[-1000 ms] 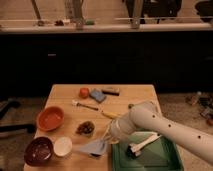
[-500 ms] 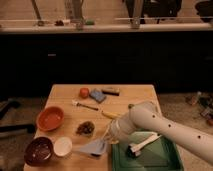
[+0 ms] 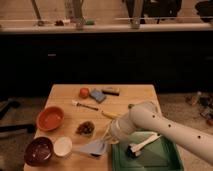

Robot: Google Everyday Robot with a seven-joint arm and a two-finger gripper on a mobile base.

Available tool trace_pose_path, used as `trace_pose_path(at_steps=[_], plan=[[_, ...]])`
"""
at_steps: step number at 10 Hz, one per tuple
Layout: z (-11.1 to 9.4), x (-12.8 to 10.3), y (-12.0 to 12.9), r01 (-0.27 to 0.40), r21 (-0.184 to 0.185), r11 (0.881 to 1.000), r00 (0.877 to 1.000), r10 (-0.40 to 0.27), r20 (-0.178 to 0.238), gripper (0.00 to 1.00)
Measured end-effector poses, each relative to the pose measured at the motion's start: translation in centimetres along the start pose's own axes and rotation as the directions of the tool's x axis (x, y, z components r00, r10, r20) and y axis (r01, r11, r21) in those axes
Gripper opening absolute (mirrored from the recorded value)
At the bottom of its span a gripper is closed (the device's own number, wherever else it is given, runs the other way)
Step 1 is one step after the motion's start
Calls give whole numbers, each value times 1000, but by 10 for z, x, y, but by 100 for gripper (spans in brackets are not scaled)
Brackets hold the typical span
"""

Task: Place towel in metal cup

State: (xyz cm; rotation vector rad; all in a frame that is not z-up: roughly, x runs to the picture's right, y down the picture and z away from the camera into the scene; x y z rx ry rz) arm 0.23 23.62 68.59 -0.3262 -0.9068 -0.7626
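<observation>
A pale blue, soft cloth towel (image 3: pixel 93 147) is lying crumpled into a rough pointed wedge near the front edge of the light wooden table (image 3: pixel 131 95), its folds spreading flat onto the boards. The hand (image 3: pixel 108 141) at the end of the thick white cylindrical arm (image 3: pixel 165 130) is hanging right at the towel's right side; the arm's bulk is covering the fingers, and the hand is closed, but whether it is pinching the cloth cannot be told.

Just left of the towel a small white round bowl (image 3: pixel 62 146) is sitting, and beside that, toward the front-left corner, a dark maroon glossy bowl (image 3: pixel 39 150). Further back along the left edge a wide orange bowl (image 3: pixel 50 118) is resting. Between the orange bowl and the arm a small dish of dark brown lumpy pieces (image 3: pixel 85 128) is standing.

At the front-right corner a green rectangular plastic tray (image 3: pixel 165 155) is holding a white brush-like tool with a dark head (image 3: pixel 140 146).

Toward the back edge a round red-orange fruit (image 3: pixel 84 92) is lying next to a flat blue rectangular sponge (image 3: pixel 98 95) and a dark oblong bar (image 3: pixel 111 91). A slim metal utensil (image 3: pixel 85 105) is lying in front of the fruit, and a short yellow stick-shaped item (image 3: pixel 110 114) is poking out beside the arm.
</observation>
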Motion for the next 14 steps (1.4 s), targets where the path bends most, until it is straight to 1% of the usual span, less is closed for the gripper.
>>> trace_pose_path(at_steps=[4, 7, 9, 10, 12, 14], plan=[[0, 0, 0, 0, 1, 1000, 1000, 0, 1, 4], [0, 0, 0, -1, 1, 1000, 1000, 1, 1, 7], [0, 0, 0, -1, 1, 1000, 1000, 1, 1, 22], [0, 0, 0, -1, 1, 1000, 1000, 1, 1, 32], [0, 0, 0, -1, 1, 1000, 1000, 1, 1, 55], [0, 0, 0, -1, 1, 1000, 1000, 1, 1, 72]])
